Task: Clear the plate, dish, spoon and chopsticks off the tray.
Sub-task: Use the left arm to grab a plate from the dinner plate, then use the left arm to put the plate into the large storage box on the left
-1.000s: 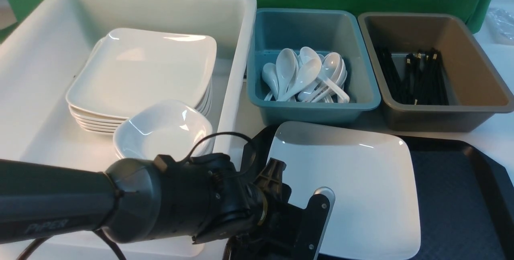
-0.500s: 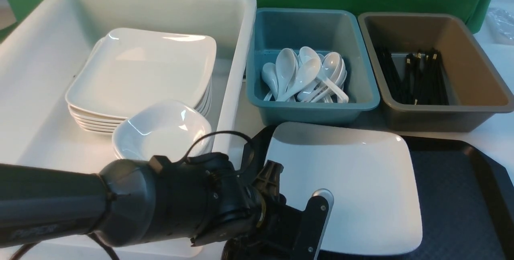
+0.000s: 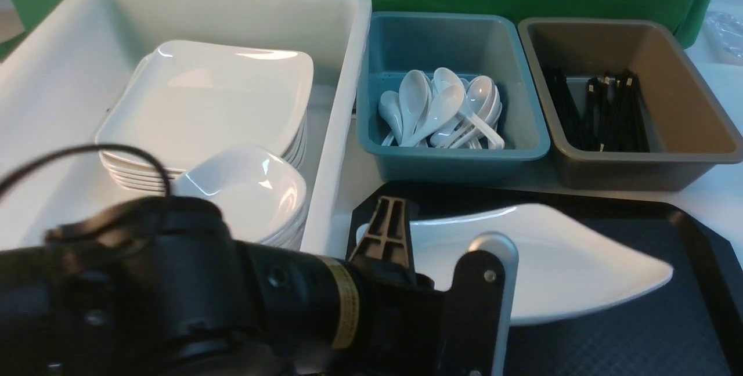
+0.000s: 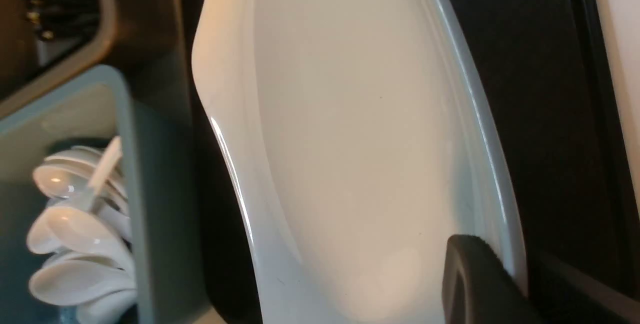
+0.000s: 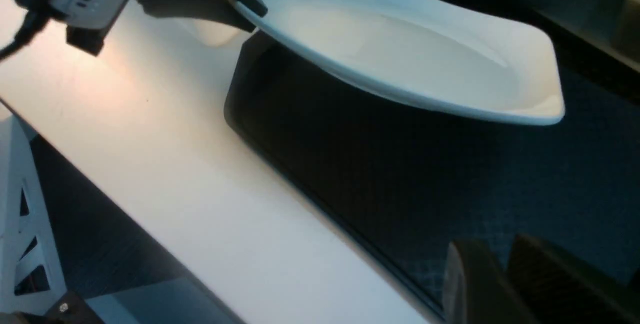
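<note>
I see the left jaws clamped on the near-left rim of the large glossy white square plate (image 3: 569, 271), which is tilted up off the black diamond-textured plastic tray (image 3: 667, 329). The white plastic tub (image 3: 342, 74) lies leftward (left arm nearer).

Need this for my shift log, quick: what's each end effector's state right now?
Left end effector: closed on the rim of the plate.
Right end effector: cannot be told; nothing seen in it.
</note>
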Controlling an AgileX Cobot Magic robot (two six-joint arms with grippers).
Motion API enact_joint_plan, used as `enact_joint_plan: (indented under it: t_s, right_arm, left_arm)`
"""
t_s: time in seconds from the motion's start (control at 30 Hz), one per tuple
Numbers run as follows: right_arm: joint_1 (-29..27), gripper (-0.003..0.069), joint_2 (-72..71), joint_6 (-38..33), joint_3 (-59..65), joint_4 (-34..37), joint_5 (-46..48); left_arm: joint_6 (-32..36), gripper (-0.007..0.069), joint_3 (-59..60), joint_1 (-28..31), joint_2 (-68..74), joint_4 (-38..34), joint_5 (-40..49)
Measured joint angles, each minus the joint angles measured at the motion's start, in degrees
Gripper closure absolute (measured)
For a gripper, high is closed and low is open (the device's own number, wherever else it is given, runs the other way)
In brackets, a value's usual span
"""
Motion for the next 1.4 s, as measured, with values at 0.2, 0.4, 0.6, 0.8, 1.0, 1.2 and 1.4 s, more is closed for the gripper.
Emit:
enact_joint_plan:
  t_s: [0.2, 0.4, 0.6, 0.8, 1.0, 1.2, 1.4]
  right_arm:
    - [0.0, 0.0516, -0.05, 5.54, -0.73, -7.21, 0.25]
    - [0.0, 0.0588, -0.05, 9.61, -2.76, -12.15, 0.42]
    - [0.0, 0.0634, 0.42, 10.62, -2.95, -12.7, -1.71]
    - [-0.11, 0.0634, 4.41, 10.2, -3.01, -13.14, -4.28]
    - [-0.11, 0.0634, 8.49, 7.86, -3.01, -13.21, -6.48]
    - [-0.11, 0.0634, 11.16, 5.73, -3.01, -13.21, -7.72]
    - [-0.11, 0.0631, 11.34, 4.4, -3.01, -13.16, -7.72]
  left_arm:
    - [-0.05, 0.0587, -3.97, 0.0, -3.76, -2.85, 0.25]
    - [-1.0, 0.0587, -8.03, 0.0, -6.47, -3.15, 0.54]
    - [-9.68, 0.0587, -14.03, 1.32, -8.67, 4.89, 4.38]
    - [-20.56, 0.0587, -16.8, 11.52, -8.7, 17.0, 13.39]
    - [-21.85, 0.0587, -16.8, 25.19, -4.86, 17.11, 15.23]
    - [-20.29, 0.0587, -16.84, 37.56, 8.02, 19.71, 12.29]
    - [-20.5, 0.0587, -18.57, 38.61, 16.99, 22.76, 12.07]
